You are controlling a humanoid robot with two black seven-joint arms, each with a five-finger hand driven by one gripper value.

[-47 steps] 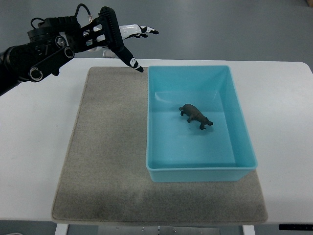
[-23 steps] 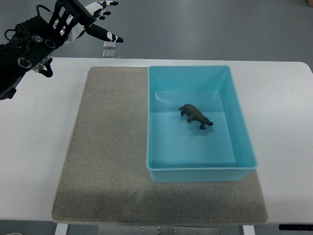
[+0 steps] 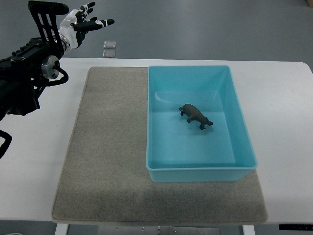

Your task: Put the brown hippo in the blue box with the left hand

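Observation:
A small brown hippo [image 3: 196,116] lies on the floor of the blue box [image 3: 238,127], a little right of its middle. The box stands on the right part of a grey mat [image 3: 110,147]. My left hand [image 3: 87,22] is up at the top left corner, beyond the table's far edge and well away from the box. Its fingers are spread and hold nothing. The black left forearm [image 3: 27,68] runs down the left edge.
The mat lies on a white table [image 3: 283,107]. A small pale square object [image 3: 109,44] sits on the grey floor beyond the table's far edge.
My left hand has drawn back to the left and upward, away from the box's far left corner. The hippo and box have not moved.

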